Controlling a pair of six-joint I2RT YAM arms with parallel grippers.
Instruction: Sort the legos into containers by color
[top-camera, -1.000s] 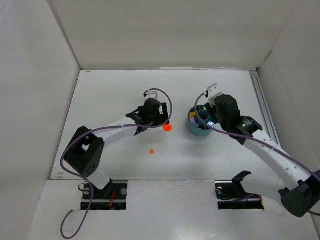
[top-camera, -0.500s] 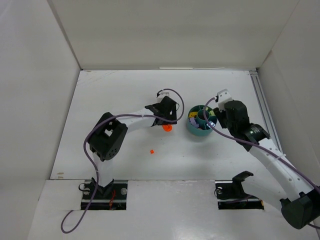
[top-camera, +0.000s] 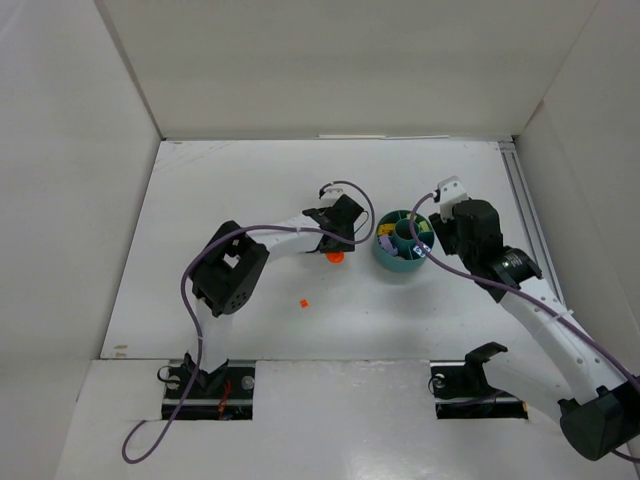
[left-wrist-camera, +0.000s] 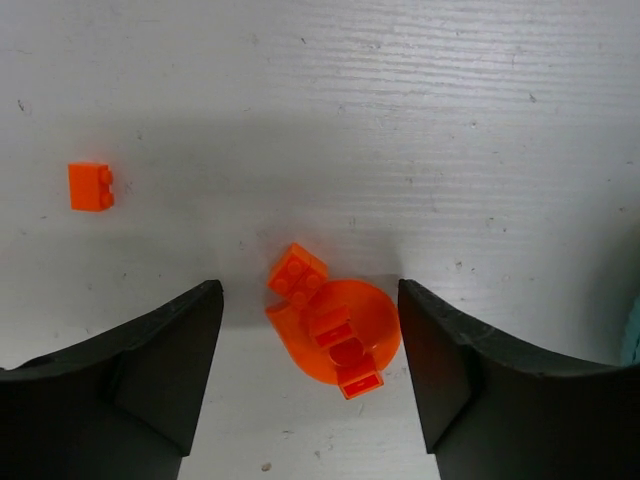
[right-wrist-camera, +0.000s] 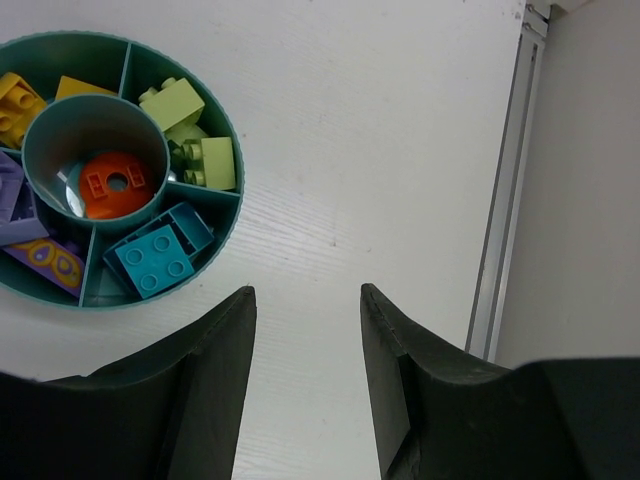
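An orange round lego (left-wrist-camera: 340, 330) with small bricks stuck on it lies on the table, and an orange brick (left-wrist-camera: 297, 270) touches its edge. My left gripper (left-wrist-camera: 310, 320) is open and straddles this cluster without touching it; from above the gripper (top-camera: 338, 243) hangs just over the orange cluster (top-camera: 336, 257). A lone orange brick (left-wrist-camera: 91, 186) lies apart, to the left. The teal container (right-wrist-camera: 236, 185) holds yellow, pale green, teal and purple bricks, with an orange round piece (right-wrist-camera: 110, 185) in its central tube. My right gripper (right-wrist-camera: 305, 300) is open and empty over bare table beside the dish.
White walls enclose the table on three sides. A metal rail (right-wrist-camera: 505, 200) runs along the right edge, near my right gripper. The lone orange brick (top-camera: 302, 301) lies toward the front, left of the dish (top-camera: 392, 262).
My left arm has swung right and come down over the orange cluster, its jaws narrowing. The right gripper has drawn back to the right, off the dish.
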